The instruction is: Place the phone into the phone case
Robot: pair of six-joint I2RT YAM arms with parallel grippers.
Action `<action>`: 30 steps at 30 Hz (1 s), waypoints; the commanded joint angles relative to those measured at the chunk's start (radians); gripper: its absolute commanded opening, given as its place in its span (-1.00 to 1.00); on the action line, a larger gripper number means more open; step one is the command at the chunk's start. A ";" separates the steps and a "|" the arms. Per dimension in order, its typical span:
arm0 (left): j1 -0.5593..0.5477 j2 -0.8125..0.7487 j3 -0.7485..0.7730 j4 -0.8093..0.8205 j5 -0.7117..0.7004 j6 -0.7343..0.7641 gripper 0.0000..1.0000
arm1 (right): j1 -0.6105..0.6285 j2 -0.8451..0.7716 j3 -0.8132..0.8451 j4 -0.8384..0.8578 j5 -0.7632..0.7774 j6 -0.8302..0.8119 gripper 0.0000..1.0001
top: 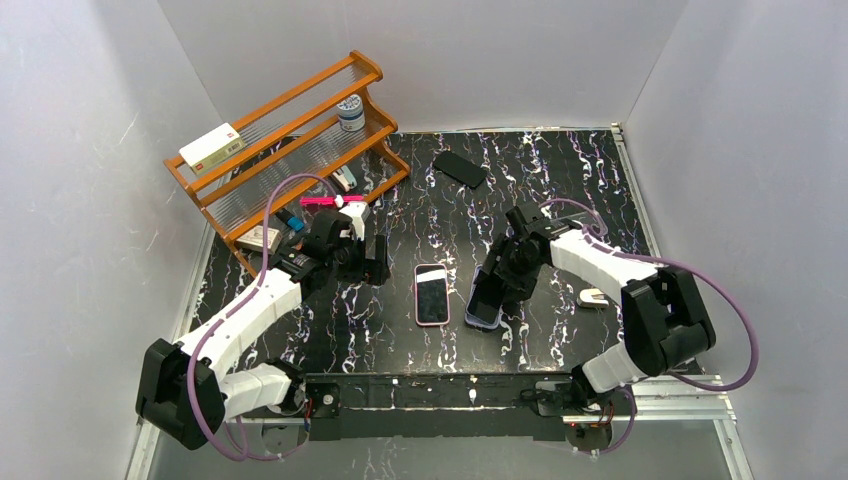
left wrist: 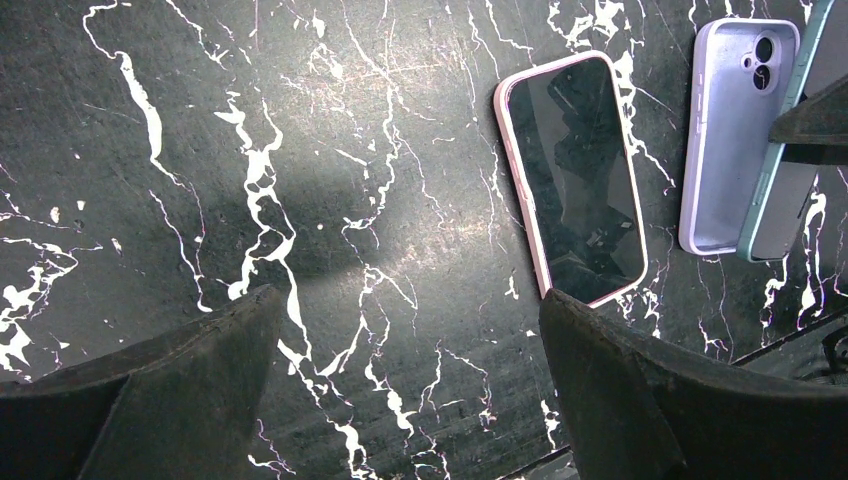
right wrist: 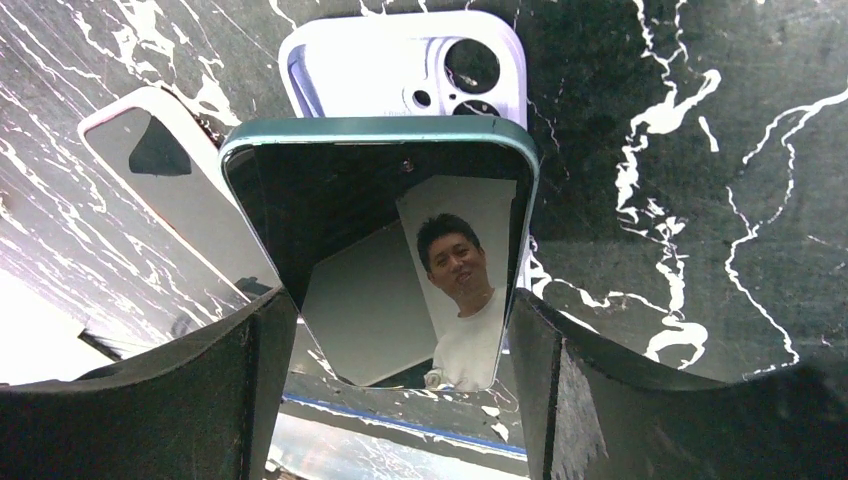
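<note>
My right gripper [top: 507,272] is shut on a dark green-edged phone [right wrist: 380,230] and holds it tilted, screen up, its far end over a lavender phone case [right wrist: 400,70] that lies open side up on the table. The phone [top: 487,292] and the case [top: 482,320] show together in the top view, and the case also shows in the left wrist view [left wrist: 725,150]. A second phone with a pink rim [top: 432,294] lies flat just left of them. My left gripper [left wrist: 408,298] is open and empty over bare table left of the pink phone [left wrist: 575,180].
A wooden rack [top: 290,140] stands at the back left with a box [top: 212,146] and a can [top: 350,112] on it. A black flat object [top: 460,168] lies at the back centre. A small white object [top: 592,297] lies by the right arm.
</note>
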 commanded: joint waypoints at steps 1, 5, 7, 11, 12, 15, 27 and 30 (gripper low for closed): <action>-0.006 -0.022 0.022 -0.014 -0.015 0.007 0.96 | 0.008 0.026 0.052 0.049 0.004 0.010 -0.15; -0.006 -0.020 0.023 -0.014 -0.022 0.009 0.96 | 0.019 0.037 0.032 0.076 0.059 -0.020 -0.16; -0.006 -0.019 0.023 -0.015 -0.018 0.009 0.96 | 0.025 0.045 0.026 0.071 0.082 -0.035 -0.16; -0.006 -0.025 0.023 -0.015 -0.015 0.010 0.96 | 0.058 0.067 0.021 0.075 0.115 -0.062 -0.14; -0.006 -0.029 0.022 -0.015 -0.013 0.010 0.96 | 0.066 0.076 0.024 0.078 0.121 -0.068 -0.12; -0.006 -0.038 0.018 -0.014 -0.012 0.007 0.96 | 0.082 0.107 0.037 0.075 0.144 -0.078 -0.05; -0.009 -0.005 0.023 -0.019 -0.019 -0.001 0.96 | 0.155 0.139 0.089 0.025 0.209 -0.093 0.47; -0.010 0.011 0.027 -0.019 0.003 0.003 0.96 | 0.155 0.114 0.092 0.017 0.185 -0.106 0.63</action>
